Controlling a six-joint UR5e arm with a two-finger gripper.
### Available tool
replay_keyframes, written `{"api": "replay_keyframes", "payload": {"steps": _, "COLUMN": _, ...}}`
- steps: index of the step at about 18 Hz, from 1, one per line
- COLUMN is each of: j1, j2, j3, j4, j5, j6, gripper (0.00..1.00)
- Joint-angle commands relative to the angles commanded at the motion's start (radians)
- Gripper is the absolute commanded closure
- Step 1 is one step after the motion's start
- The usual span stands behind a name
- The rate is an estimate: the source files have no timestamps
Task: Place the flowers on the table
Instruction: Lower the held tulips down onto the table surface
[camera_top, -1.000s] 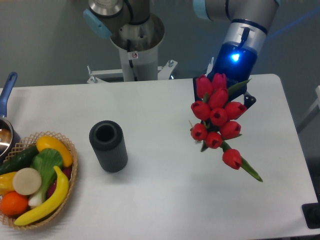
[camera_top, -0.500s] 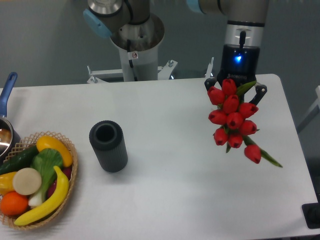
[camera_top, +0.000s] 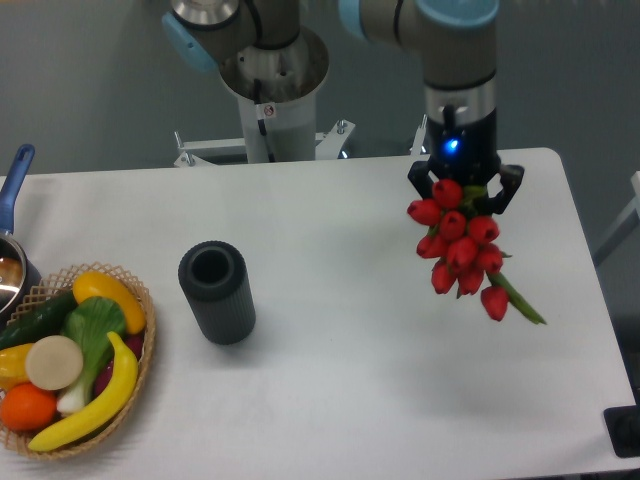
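The flowers (camera_top: 460, 245), a bunch of red tulip buds with green stems, hang over the right side of the white table (camera_top: 340, 390). One bud and a green leaf stick out toward the lower right. My gripper (camera_top: 465, 192) is directly behind and above the bunch and is shut on the flowers, with its dark fingers (camera_top: 508, 185) showing on either side of the top buds. The bunch looks held above the tabletop; its stem ends are hidden behind the buds and the gripper.
A dark grey cylindrical vase (camera_top: 216, 292) stands left of centre. A wicker basket (camera_top: 140, 360) of fruit and vegetables sits at the front left edge. A pan with a blue handle (camera_top: 12, 185) is at the far left. The robot base (camera_top: 272, 95) stands behind the table.
The arm has carried the flowers to the right and then slightly back left, turning the wrist upright. The bunch now looks smaller and more compact.
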Motion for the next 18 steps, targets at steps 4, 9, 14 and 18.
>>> {"api": "replay_keyframes", "payload": {"steps": 4, "j1": -0.07, "j2": -0.121, "j3": 0.018, "j4": 0.009, "j5": 0.132, "j6": 0.031, "gripper": 0.64}}
{"api": "replay_keyframes", "payload": {"steps": 9, "j1": -0.104, "j2": -0.229, "j3": 0.049, "j4": 0.012, "j5": 0.184, "j6": 0.034, "gripper": 0.64}}
{"api": "replay_keyframes", "payload": {"steps": 14, "j1": -0.117, "j2": -0.281, "j3": 0.055, "j4": 0.014, "j5": 0.183, "j6": 0.032, "gripper": 0.64}}
{"api": "replay_keyframes", "payload": {"steps": 18, "j1": -0.12, "j2": -0.286, "j3": 0.058, "j4": 0.012, "j5": 0.178, "j6": 0.031, "gripper": 0.47}}
